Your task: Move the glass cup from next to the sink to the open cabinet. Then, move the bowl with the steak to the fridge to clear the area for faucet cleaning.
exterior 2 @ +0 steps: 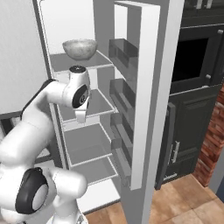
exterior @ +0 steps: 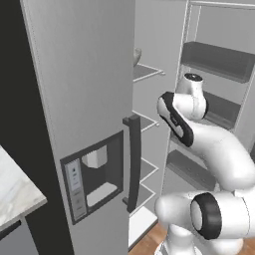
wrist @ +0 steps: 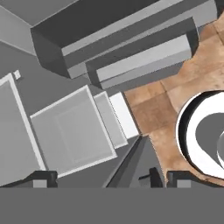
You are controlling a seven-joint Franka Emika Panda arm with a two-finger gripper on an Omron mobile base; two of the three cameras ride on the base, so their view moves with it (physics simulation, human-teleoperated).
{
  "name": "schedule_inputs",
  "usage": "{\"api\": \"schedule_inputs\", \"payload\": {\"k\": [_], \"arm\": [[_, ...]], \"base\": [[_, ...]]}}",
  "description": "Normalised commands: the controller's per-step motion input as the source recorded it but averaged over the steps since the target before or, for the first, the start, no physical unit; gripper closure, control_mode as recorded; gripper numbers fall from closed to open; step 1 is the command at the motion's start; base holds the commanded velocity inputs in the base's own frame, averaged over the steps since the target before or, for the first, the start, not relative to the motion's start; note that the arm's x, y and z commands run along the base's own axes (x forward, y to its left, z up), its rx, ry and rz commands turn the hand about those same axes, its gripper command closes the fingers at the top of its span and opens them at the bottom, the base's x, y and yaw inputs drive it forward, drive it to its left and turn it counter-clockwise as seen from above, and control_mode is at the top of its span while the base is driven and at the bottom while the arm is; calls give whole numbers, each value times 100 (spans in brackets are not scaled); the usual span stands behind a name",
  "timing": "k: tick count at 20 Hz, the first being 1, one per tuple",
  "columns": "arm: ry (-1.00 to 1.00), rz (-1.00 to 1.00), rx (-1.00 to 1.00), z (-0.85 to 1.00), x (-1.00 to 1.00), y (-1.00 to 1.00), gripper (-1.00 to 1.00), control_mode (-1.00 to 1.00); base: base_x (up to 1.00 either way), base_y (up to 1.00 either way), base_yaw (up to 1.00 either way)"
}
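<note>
Whitish speckled bowl, light grey fridge with dark handle, grey shelves, brown tiled floor.

The light is even and soft everywhere, without any clear lamp or window as its source. The fridge looks pale grey and flat, with no glare on its door. Its shelves throw only weak, smooth shadows on the levels below. The bowl on the top shelf is a little grainy but readable. The white arm has gentle shading and small dull highlights. The tiled floor is bright and warm. All edges are slightly soft and jagged. No lens bending shows at the borders.
</note>
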Motion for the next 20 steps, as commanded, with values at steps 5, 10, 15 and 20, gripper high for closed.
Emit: {"api": "schedule_inputs", "payload": {"k": [5,10,15,20], "arm": [[-9,0,0,-38,-100,-28,-100,-100],[-20,9,-4,-83,-100,-9,-100,-100],[-2,4,-1,-20,-20,0,-100,100],[0,0,0,0,0,0,-100,100]], "base": [[0,0,0],[0,0,0],[-80,0,28],[-90,24,65]]}}
